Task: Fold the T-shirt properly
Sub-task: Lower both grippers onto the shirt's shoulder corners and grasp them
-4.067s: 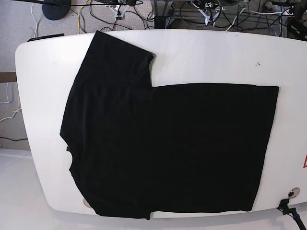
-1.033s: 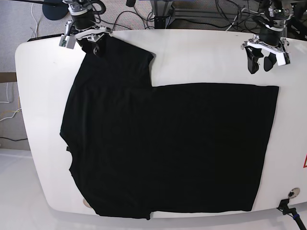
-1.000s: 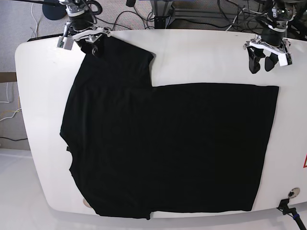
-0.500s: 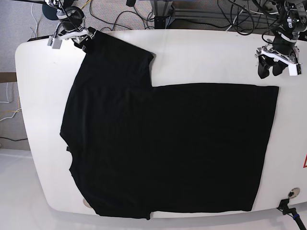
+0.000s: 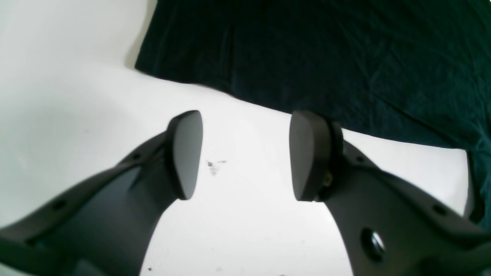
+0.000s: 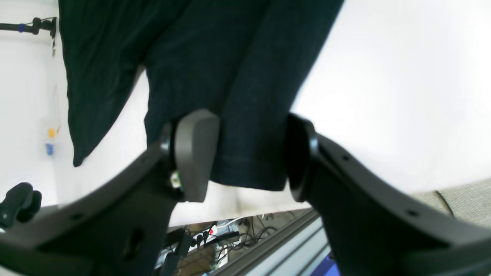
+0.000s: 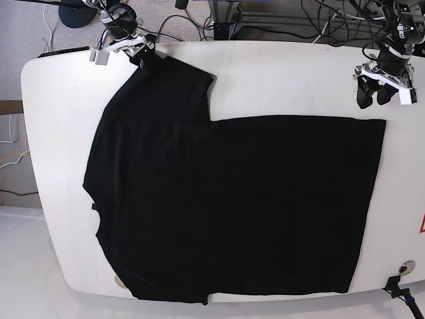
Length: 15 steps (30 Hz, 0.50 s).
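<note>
A: Since the previous base frame, the right gripper (image 7: 136,54) has shifted right along the far edge, and the sleeve corner beneath it now looks drawn in.

B: Grip state?

A: The right wrist view shows the sleeve hem between parted pads; contact cannot be determined. The left gripper (image 5: 245,157) stands wide over the bare white table (image 7: 285,80), near the hem.

B: Garment?

A: The T-shirt (image 7: 232,199) lies flat, plain black, its near edge overhanging. Cables (image 7: 265,16) lie beyond the table.
</note>
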Available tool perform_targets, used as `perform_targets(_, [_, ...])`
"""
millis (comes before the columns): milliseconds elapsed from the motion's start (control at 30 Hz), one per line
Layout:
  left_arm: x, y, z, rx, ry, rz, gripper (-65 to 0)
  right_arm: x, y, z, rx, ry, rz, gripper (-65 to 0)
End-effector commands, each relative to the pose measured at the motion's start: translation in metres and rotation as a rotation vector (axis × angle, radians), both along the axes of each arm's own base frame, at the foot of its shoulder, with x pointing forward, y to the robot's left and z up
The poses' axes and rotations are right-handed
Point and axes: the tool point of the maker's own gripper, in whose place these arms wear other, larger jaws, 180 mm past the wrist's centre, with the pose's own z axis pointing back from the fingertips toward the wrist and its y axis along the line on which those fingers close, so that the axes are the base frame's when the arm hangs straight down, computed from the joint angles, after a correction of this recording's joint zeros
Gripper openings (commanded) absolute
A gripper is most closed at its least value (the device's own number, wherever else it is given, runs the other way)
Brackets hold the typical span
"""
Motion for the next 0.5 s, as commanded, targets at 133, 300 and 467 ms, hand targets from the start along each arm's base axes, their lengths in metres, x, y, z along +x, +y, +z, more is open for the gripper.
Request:
perform_targets(133, [0.011,0.005,0.012,0.010,-0.052,0.001,-31.1,-0.005,-0.004,-0.007,-0.020,0.049,0.021,-58.3])
perform_targets(300, [0.020,0.014,-0.001,-0.019,-0.035,0.033,-31.1,-0.003,-0.004,-0.006,-0.021,0.042,0.024,-65.0])
perform_targets(467, [0.039,0.038,-0.026,-0.065,0.022,0.082,-31.1,-0.003,-0.003,-0.006,-0.020,0.042,0.025,-65.0])
